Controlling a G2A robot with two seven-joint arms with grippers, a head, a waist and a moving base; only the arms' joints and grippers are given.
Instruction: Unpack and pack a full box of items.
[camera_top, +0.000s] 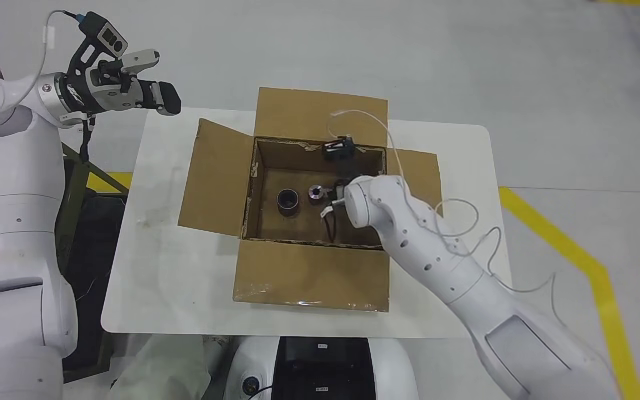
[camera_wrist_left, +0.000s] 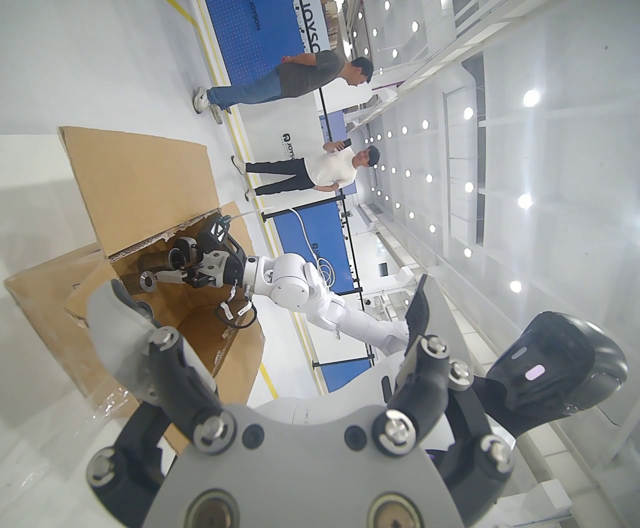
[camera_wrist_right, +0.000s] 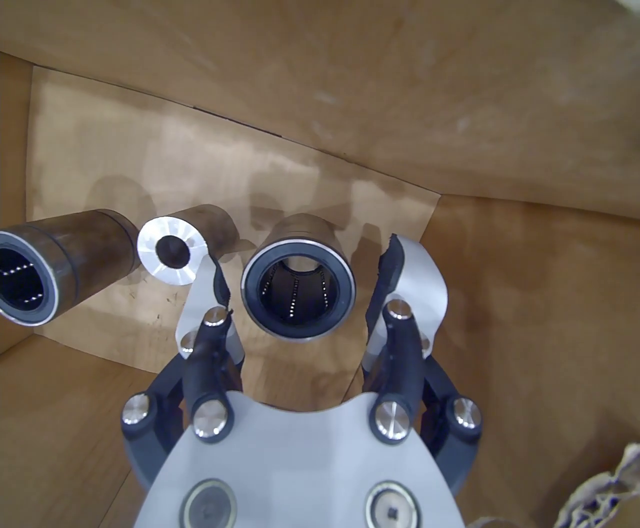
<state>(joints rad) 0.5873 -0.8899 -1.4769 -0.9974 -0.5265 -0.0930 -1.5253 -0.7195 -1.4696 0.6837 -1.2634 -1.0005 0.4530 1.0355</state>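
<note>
An open cardboard box (camera_top: 310, 272) stands in the middle of the white table (camera_top: 150, 260). My right arm (camera_top: 400, 215) goes down into it. On the box floor stand several metal cylinders. My right gripper (camera_wrist_right: 305, 265) is open, with one finger on each side of a linear bearing (camera_wrist_right: 298, 285) that has a black ring end; small gaps show on both sides. Beside it are a cylinder with a silver face (camera_wrist_right: 172, 250) and a second bearing (camera_wrist_right: 30, 277). My left gripper (camera_wrist_left: 270, 310) is open and holds nothing. It is raised beyond the table's far left corner (camera_top: 165, 97).
All the box flaps are folded outward, the far one (camera_top: 320, 110) tallest. The cardboard edge of the box is torn. The box walls stand close around the right gripper. Bare table lies left of the box.
</note>
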